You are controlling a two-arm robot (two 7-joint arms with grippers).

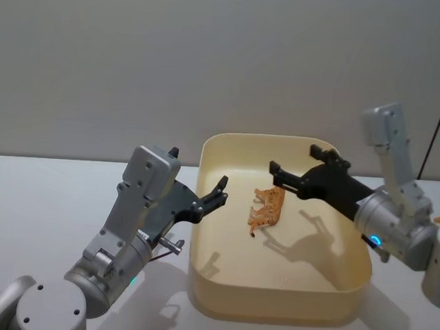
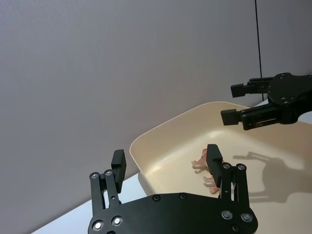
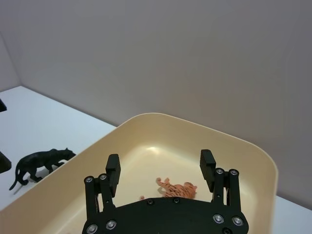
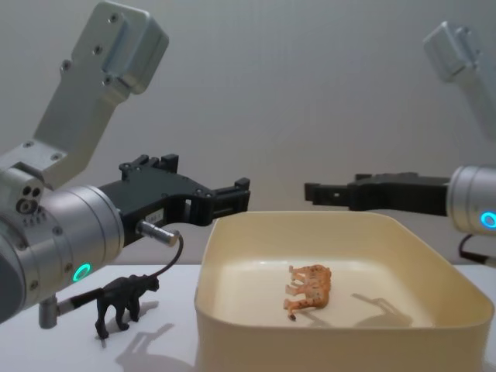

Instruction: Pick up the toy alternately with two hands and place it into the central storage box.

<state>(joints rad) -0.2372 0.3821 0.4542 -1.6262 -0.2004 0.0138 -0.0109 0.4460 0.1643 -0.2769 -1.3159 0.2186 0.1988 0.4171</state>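
Toy [image 2: 201,161] in box [image 2: 161,131], part-hidden behind left gripper [image 2: 165,156]; right gripper [image 1: 294,158] above, empty

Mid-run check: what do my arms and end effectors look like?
The left arm and right arm are silver, with boxy and cylindrical links. The left end effector and right end effector are black angular plates with screws and parallel fingers. Left wrist: green ring light, thin dark cable. Right wrist: blue light.
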